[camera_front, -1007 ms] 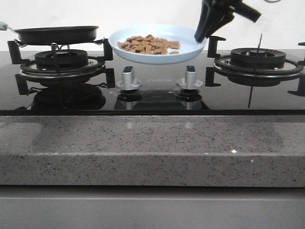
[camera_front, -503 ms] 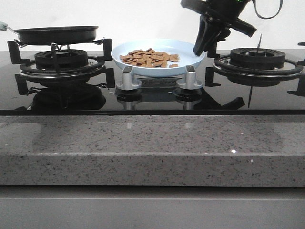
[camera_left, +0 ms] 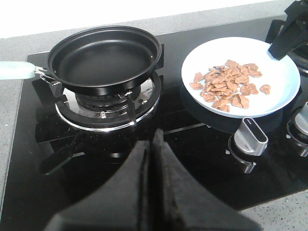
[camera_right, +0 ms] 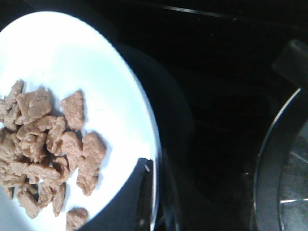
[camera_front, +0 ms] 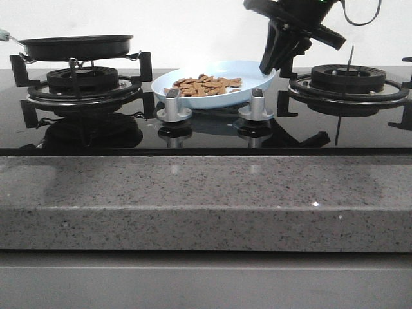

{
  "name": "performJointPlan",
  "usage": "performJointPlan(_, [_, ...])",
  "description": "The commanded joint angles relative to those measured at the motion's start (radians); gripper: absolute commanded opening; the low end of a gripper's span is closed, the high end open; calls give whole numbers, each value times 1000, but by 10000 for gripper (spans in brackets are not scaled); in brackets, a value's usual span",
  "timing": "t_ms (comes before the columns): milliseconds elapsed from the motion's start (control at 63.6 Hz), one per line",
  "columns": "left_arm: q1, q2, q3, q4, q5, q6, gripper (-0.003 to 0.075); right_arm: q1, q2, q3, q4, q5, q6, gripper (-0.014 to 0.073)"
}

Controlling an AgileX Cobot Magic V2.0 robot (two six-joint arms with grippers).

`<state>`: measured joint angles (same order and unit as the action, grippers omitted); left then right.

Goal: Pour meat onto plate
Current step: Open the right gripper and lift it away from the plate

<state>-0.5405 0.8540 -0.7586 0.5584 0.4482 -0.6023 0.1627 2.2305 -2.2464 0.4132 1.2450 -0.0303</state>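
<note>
The pale-blue plate [camera_front: 254, 74] rests low over the black stove top between the two burners, tilted with its right rim higher. A loose heap of brown meat [camera_front: 203, 85] lies on it. My right gripper [camera_front: 269, 63] is shut on the plate's right rim; in the right wrist view one finger lies on the inside of the plate [camera_right: 62, 57] next to the meat [camera_right: 43, 144]. My left gripper [camera_left: 153, 144] hangs shut and empty over the stove's front, apart from the plate [camera_left: 269, 101] and the meat [camera_left: 226, 86].
An empty black frying pan [camera_front: 77, 46] sits on the left burner, its pale handle pointing left. Two silver knobs [camera_front: 173, 106] [camera_front: 256, 104] stand just in front of the plate. The right burner [camera_front: 349, 80] is bare. A grey stone counter edge runs along the front.
My right gripper has lowered the plate from above the knobs down toward the stove top. The plate now tilts with its left side down, and the meat has stayed on it.
</note>
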Motion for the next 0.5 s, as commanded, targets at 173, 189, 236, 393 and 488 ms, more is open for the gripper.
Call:
performJointPlan(173, [-6,-9,-26,12,-63,-6,-20,-6,-76,-34,-2,27,-3,340])
performJointPlan(189, [-6,-9,-26,12,-63,-6,-20,-6,-76,-34,-2,27,-3,353])
performJointPlan(236, [-6,-9,-26,12,-63,-6,-20,-6,-76,-34,-2,25,-3,378])
performJointPlan(393, [-6,-9,-26,12,-63,-6,-20,-6,-82,-55,-8,42,-3,372])
performJointPlan(488, [-6,-9,-26,12,-63,-6,-20,-6,-97,-75,-19,58,-3,358])
